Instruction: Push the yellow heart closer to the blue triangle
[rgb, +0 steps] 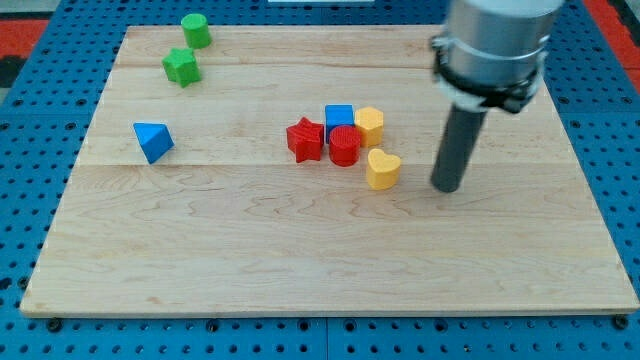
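Observation:
The yellow heart (382, 168) lies right of the board's centre, at the lower right of a cluster of blocks. The blue triangle (152, 141) lies far off at the view's left, alone. My tip (447, 186) rests on the board to the right of the yellow heart, a short gap away and not touching it. The dark rod rises from it to the grey arm body at the view's top right.
Next to the heart stand a red cylinder (344, 146), a red star (305, 139), a blue cube (339, 118) and a yellow hexagon-like block (369, 125). A green star (181, 67) and green cylinder (196, 30) sit top left. The wooden board (300, 270) ends in blue pegboard.

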